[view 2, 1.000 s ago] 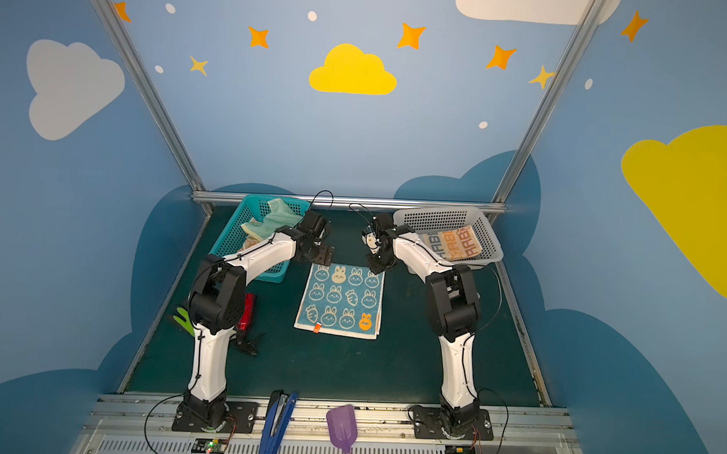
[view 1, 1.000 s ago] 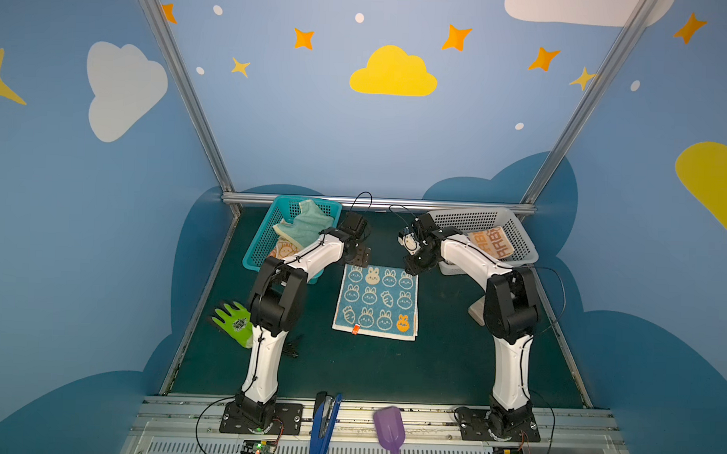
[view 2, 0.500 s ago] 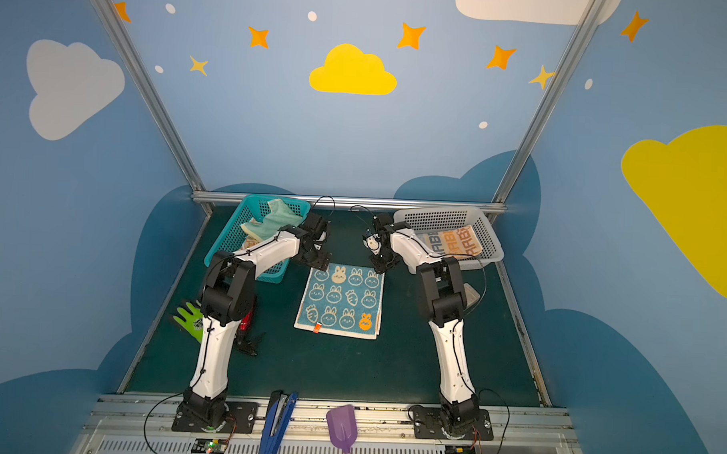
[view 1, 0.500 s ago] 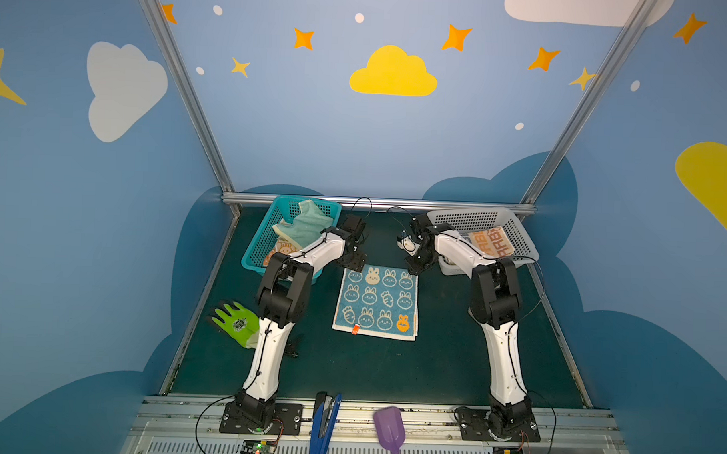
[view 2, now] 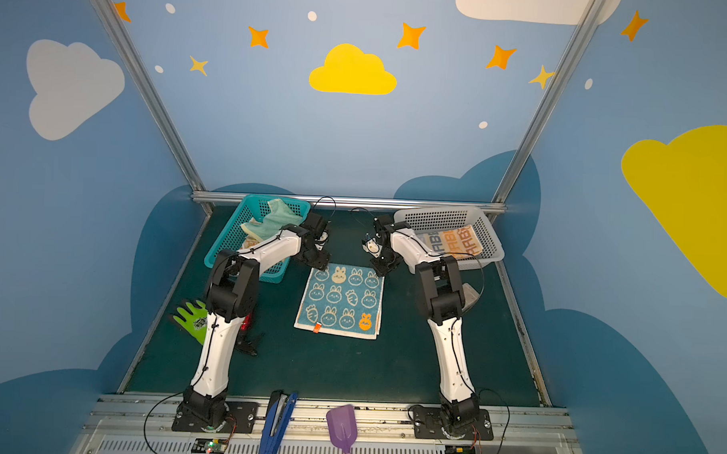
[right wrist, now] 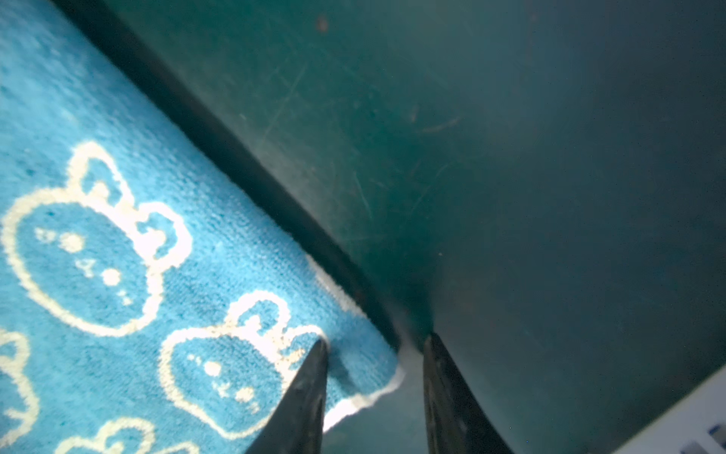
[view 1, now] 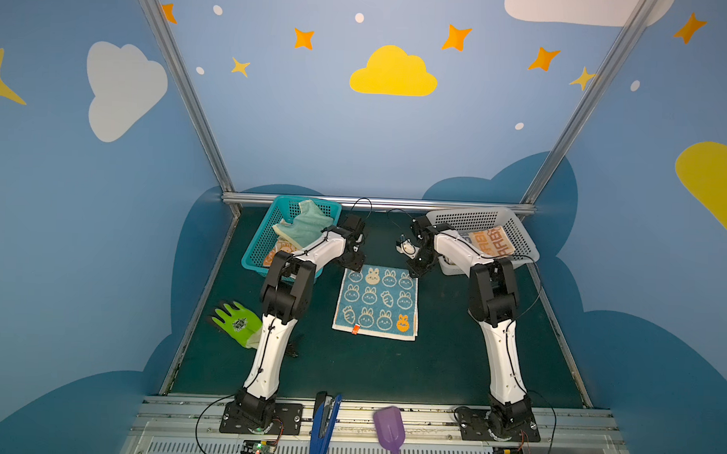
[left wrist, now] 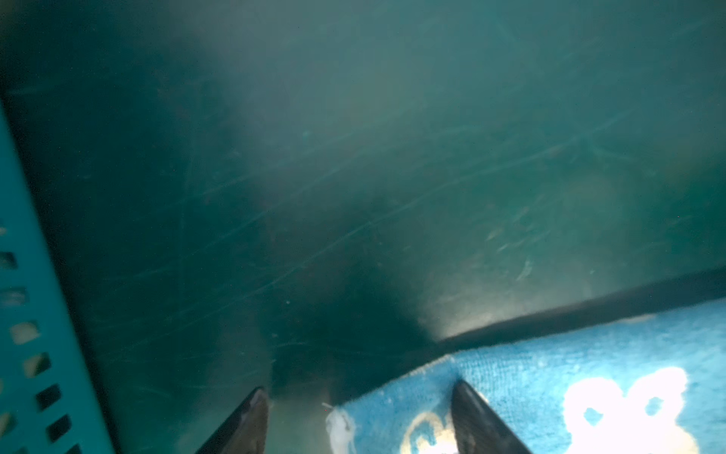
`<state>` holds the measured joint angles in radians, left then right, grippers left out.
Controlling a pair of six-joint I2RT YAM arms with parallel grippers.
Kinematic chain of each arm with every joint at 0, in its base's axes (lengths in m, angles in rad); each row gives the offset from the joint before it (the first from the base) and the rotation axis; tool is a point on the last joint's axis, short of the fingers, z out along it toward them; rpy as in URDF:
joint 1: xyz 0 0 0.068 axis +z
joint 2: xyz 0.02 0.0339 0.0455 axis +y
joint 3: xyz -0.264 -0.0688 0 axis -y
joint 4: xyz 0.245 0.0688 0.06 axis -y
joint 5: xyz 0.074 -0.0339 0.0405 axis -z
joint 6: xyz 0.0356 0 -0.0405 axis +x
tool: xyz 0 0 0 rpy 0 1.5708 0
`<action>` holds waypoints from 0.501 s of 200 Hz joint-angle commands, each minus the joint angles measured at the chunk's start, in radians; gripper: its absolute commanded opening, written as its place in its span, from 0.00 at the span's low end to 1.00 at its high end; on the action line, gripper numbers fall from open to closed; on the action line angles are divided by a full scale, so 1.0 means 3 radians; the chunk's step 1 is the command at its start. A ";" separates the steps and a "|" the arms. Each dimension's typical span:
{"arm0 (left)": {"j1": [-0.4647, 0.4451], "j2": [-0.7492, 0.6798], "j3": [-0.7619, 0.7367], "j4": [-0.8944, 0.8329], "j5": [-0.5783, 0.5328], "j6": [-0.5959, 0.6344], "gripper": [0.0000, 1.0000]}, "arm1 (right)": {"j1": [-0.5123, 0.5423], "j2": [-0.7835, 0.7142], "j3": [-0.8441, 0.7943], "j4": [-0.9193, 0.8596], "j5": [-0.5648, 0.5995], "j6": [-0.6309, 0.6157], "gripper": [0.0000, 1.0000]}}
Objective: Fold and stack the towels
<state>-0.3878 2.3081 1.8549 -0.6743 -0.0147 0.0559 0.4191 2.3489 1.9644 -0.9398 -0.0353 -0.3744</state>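
Towel: blue terry cloth with white rabbits (view 1: 376,301) flat and folded in half on the dark green mat (view 1: 452,364) | left gripper (left wrist: 359,387): jaws parted astride its far corner, nothing pinched | right gripper (right wrist: 376,340): same at the other far corner | I reckon pinching both corners together keeps the fold square

The blue rabbit towel (view 1: 376,303) lies flat and folded in half on the counter (view 1: 444,364). The mint-green towel (view 1: 307,226) sits crumpled over the orange rabbit towel (view 1: 280,250) in the teal basket (view 1: 255,241). The lettered orange-grey towel (view 1: 488,240) lies flat in the white basket (view 1: 466,219).
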 commanded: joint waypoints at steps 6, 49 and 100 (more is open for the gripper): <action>0.0013 0.0123 0.0078 -0.0243 0.0079 0.0004 0.61 | -0.0004 0.0143 0.0098 -0.0188 -0.0116 -0.0086 0.33; 0.0015 0.0239 0.0182 -0.0426 0.0211 -0.0025 0.38 | 0.0004 0.0222 0.0160 -0.0249 -0.0148 -0.0131 0.21; 0.0019 0.0350 0.0296 -0.0557 0.0315 -0.0057 0.04 | 0.0004 0.0229 0.0181 -0.0276 -0.0179 -0.0169 0.00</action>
<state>-0.3893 2.3573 1.9392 -0.7578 0.0814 0.0422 0.4179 2.3787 2.0144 -0.9771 -0.0624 -0.4114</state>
